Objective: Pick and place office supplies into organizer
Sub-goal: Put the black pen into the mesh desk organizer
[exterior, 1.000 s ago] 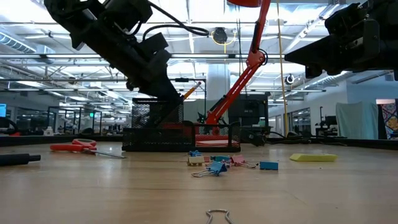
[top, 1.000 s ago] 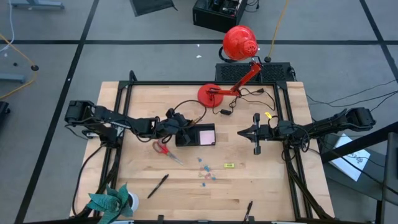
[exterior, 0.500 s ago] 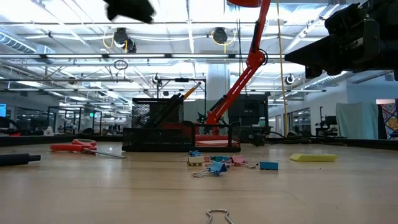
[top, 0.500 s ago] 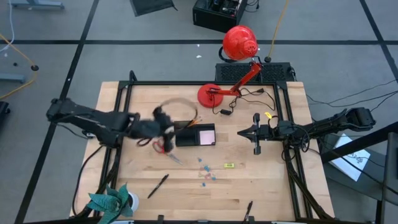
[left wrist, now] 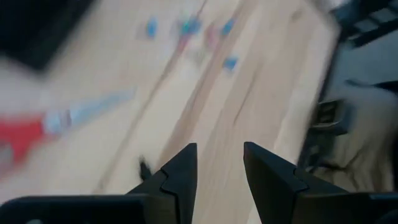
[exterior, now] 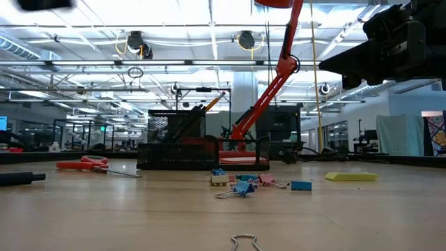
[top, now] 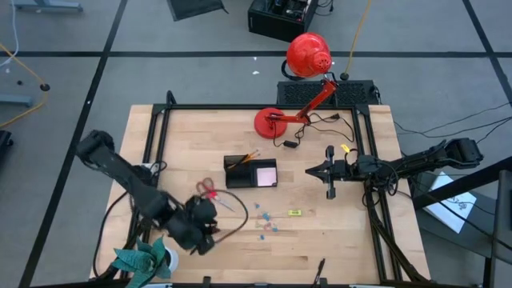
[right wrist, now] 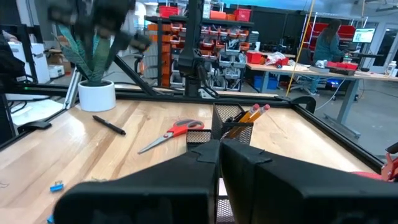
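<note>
The black organizer (top: 250,173) stands mid-table with the pale pink notepad (top: 265,172) in it and orange pencils (right wrist: 252,114) sticking out. The red-handled scissors (top: 210,190) lie flat to its near left. Small blue clips (top: 265,220) and a yellow bit (top: 294,213) lie nearer the front. One dark pen (right wrist: 109,124) lies by the plant pot, and another pen (top: 320,268) sits at the near edge. My left gripper (top: 196,226) hangs open above the near-left part of the table (left wrist: 217,168). My right gripper (top: 329,172) waits shut to the right of the organizer.
A teal plant in a white pot (top: 146,260) stands at the near-left corner, close to my left gripper. The red lamp base (top: 270,122) and its cable lie behind the organizer. Bare wood shows between the clips and the near edge.
My left gripper has left the organizer and swung quickly toward the table's near-left corner, rising out of the low view. It passed over the scissors on the way. The organizer, scissors and clips have stayed where they were.
</note>
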`<action>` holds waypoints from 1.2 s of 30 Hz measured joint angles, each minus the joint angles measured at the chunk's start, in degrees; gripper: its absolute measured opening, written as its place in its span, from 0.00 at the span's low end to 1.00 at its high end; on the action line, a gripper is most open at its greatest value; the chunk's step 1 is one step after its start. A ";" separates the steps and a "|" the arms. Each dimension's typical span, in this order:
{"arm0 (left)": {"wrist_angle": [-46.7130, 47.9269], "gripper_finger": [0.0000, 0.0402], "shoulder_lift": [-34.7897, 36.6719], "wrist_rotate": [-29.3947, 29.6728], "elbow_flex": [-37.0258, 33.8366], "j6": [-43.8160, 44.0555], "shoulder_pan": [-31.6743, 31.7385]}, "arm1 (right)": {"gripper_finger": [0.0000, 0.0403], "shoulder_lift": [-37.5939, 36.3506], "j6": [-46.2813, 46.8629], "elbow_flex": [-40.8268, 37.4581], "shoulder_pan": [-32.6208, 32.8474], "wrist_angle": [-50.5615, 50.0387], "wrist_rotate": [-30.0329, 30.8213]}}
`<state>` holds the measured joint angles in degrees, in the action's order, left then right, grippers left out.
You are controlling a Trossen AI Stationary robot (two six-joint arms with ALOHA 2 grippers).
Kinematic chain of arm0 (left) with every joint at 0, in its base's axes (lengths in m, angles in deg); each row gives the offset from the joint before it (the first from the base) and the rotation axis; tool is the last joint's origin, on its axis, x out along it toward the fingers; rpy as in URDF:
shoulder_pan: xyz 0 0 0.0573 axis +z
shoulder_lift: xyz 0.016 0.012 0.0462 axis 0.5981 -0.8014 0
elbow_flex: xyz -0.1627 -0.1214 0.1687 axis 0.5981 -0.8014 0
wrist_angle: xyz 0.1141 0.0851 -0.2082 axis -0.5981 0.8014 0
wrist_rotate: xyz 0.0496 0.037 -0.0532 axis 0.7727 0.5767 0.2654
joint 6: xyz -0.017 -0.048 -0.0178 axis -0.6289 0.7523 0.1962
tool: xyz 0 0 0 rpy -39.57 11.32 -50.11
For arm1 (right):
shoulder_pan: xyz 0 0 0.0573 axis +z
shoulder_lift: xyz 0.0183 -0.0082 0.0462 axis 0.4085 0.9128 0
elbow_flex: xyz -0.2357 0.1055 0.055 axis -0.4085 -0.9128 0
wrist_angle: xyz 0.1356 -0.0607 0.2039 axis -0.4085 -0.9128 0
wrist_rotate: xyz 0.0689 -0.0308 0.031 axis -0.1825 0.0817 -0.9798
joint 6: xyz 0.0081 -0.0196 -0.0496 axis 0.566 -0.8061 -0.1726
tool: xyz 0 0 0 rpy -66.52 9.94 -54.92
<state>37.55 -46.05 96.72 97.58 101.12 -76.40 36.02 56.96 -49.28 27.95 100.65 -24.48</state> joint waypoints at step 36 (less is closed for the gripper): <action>-2.37 0.55 -19.23 -19.48 -7.50 8.34 6.58 | 0.02 -0.01 1.55 0.02 0.00 -2.11 -0.04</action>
<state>35.18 -65.28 77.24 90.08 109.46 -69.82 36.01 58.51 -49.27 27.95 98.54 -24.52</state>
